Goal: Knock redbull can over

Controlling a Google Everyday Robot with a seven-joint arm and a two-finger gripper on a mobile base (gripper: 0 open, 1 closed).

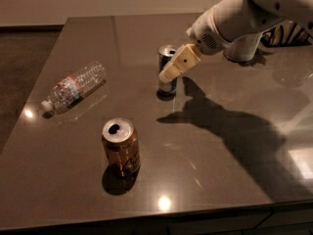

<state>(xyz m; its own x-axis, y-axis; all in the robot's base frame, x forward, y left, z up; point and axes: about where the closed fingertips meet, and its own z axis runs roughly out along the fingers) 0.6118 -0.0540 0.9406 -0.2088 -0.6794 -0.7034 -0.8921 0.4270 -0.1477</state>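
gripper [167, 75] at redbull can [164, 58], bottle [73, 87] well left, bare table [129, 89] between

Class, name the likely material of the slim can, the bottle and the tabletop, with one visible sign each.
Slim can, next to the hand: probably metal, shiny silver rim. Bottle: clear plastic, see-through ribbed wall. Tabletop: polished stone or laminate, unclear; it mirrors lights.
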